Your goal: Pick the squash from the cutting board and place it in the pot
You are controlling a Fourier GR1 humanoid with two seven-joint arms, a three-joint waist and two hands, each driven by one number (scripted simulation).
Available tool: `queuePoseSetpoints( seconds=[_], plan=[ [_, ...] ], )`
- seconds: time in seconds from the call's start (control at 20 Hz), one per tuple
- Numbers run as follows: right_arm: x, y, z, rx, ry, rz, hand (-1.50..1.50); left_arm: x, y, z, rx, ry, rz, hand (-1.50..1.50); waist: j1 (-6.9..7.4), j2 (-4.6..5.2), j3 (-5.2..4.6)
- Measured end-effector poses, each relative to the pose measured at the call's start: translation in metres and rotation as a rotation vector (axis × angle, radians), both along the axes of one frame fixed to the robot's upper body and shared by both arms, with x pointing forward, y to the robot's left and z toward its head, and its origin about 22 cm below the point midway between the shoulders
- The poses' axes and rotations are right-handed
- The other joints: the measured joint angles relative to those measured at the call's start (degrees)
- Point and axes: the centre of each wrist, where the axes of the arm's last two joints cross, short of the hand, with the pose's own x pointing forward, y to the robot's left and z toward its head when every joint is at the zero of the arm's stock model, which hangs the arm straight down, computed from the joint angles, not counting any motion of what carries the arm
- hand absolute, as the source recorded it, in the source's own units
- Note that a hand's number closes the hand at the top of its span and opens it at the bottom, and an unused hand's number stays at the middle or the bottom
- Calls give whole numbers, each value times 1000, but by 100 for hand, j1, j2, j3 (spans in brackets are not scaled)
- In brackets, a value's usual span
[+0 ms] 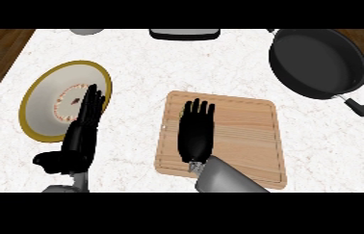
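The wooden cutting board (249, 132) lies at the middle of the counter. My right hand (195, 136) is flat over its left half, fingers straight and pointing away from me. No squash shows anywhere; whatever lies under the hand is hidden. The black pot (316, 59) stands at the far right, with nothing visible inside and its handle (350, 104) pointing toward the right edge. My left hand (82, 132) rests open at the left, fingers up, overlapping the edge of a plate.
A gold-rimmed white plate (50, 98) sits at the left. A grey and white object (183, 33) and a grey round thing (86, 31) stand at the far edge. Dark wood shows beyond the counter's upper left corner (13, 45).
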Motion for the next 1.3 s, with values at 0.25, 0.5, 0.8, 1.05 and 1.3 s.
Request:
queuePoseSetpoints(
  seconds=[0.25,0.5,0.8,1.05,1.3],
  plan=[
    [1,3,-2,-52,-96,58,150,4,2,-2,-8,4,4,0,-19,-18,-1],
    [10,2,-2,-85,-164,83,150,-3,-5,-2,-5,2,4,0,-18,-4,-2],
    [58,-29,14,-43,-183,-82,150,-2,-2,5,-4,-8,1,0,-10,62,8],
    [121,-97,55,132,-147,-429,150,0,-1,9,-3,-33,1,0,-23,257,45],
    [164,-162,101,213,-200,-676,150,3,-8,14,-5,-59,-37,0,283,388,27]
  ],
)
